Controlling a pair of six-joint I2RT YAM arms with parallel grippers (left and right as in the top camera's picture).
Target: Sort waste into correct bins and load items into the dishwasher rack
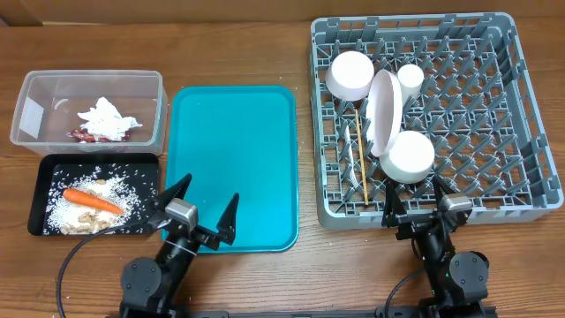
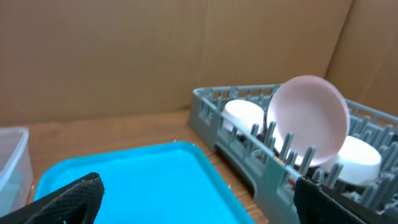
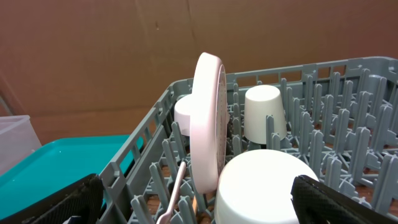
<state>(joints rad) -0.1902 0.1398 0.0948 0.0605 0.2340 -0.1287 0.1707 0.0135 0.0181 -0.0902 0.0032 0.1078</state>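
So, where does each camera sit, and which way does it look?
Overhead: above the table, looking straight down; the open left gripper and right gripper show at the bottom edge.
Left wrist: on the left arm, looking across the blue tray toward the rack; its dark fingertips fill the lower corners.
Right wrist: on the right arm, looking into the rack; its fingertips show low.
Shared: both wrist views show the pink plate, standing on edge.
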